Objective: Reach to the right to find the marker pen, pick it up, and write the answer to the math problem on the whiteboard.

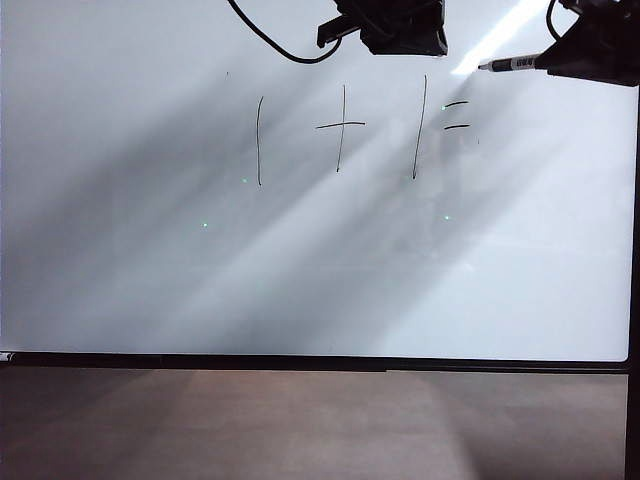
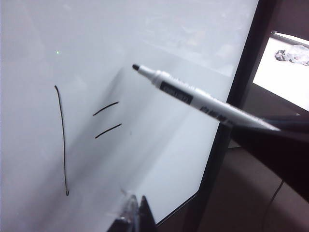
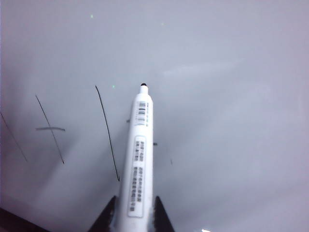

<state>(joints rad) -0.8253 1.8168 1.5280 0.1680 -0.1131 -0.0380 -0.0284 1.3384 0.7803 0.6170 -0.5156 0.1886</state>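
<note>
Nearest us in the exterior view lies the brown surface [image 1: 300, 425], running below the whiteboard [image 1: 150, 260]. The whiteboard fills most of that view, glossy white inside a thin black frame. On it we read the math problem [image 1: 340, 128], thin tall strokes for one plus one equals, in the board's upper middle.

The right tool [image 3: 134, 212] sits at the whiteboard's upper right corner. Its two dark fingers [image 3: 105, 218] are pinched on the marker pen [image 3: 138, 164], one finger on each side of the pale barrel. The pen's dark tip points toward the whiteboard, just beyond the equals sign; we cannot tell whether the tip touches the board.

The left tool [image 2: 135, 215] shows as a dark block at the whiteboard's top middle, its jaws shut on nothing.
</note>
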